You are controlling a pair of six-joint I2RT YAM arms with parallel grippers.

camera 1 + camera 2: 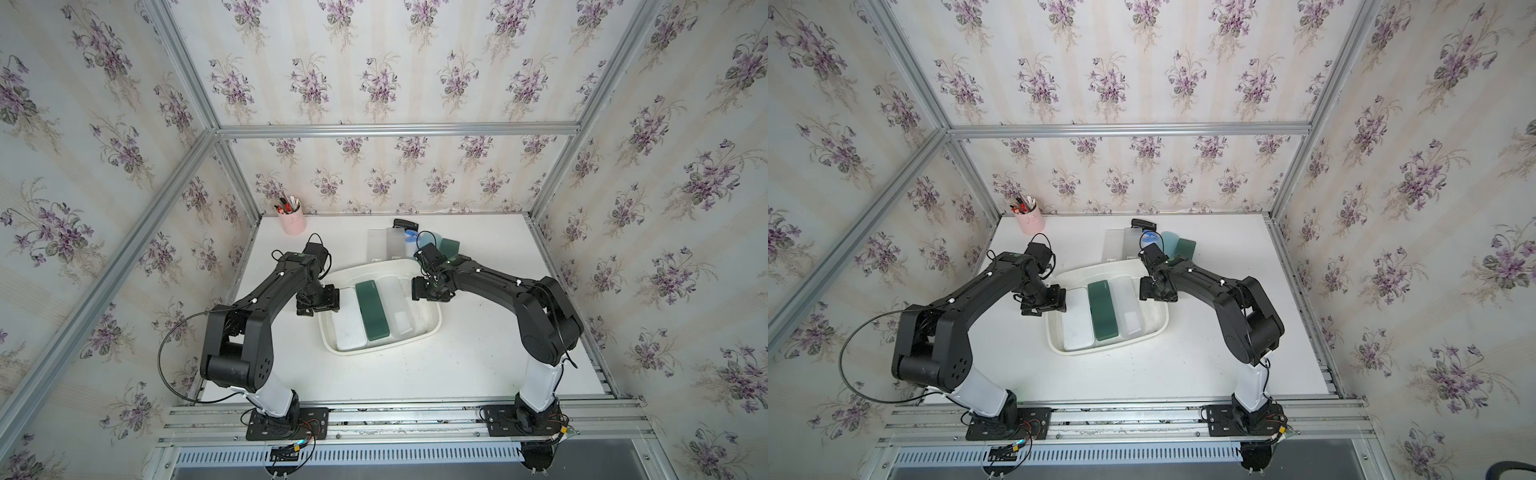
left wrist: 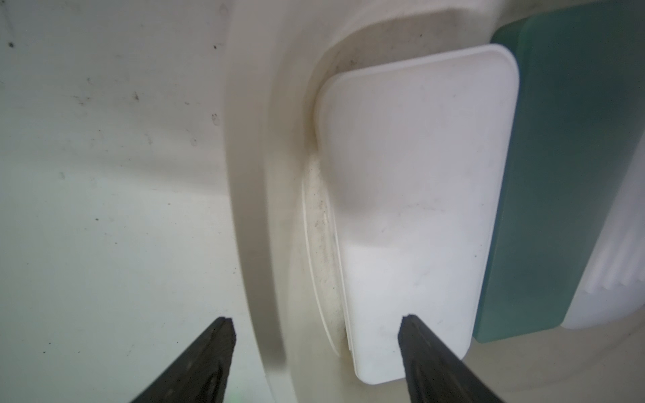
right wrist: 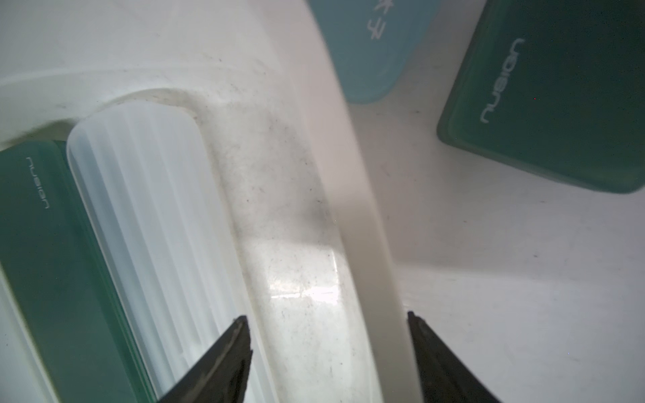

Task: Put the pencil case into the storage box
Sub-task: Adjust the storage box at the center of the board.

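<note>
The storage box point(image 1: 386, 347) point(image 1: 1113, 348), a shallow white tub, stands mid-table. Inside lie a white pencil case point(image 1: 349, 328) point(image 2: 419, 192), a dark green one point(image 1: 372, 309) point(image 3: 52, 244) and a ribbed translucent one point(image 1: 399, 307) point(image 3: 157, 209), side by side. My left gripper point(image 1: 332, 299) point(image 2: 316, 324) is open astride the box's left wall point(image 2: 251, 209), one finger outside and one over the white case. My right gripper point(image 1: 419, 289) point(image 3: 328, 317) is open astride the right wall point(image 3: 366, 226), one finger over the translucent case. Neither holds anything.
Behind the box lie more cases: two translucent ones point(image 1: 386, 245), a light blue one point(image 1: 432, 241) point(image 3: 377, 52) and a dark green one point(image 1: 451, 247) point(image 3: 551, 104), plus a small black item point(image 1: 403, 224). A pink pen cup point(image 1: 292, 220) stands at the back left corner.
</note>
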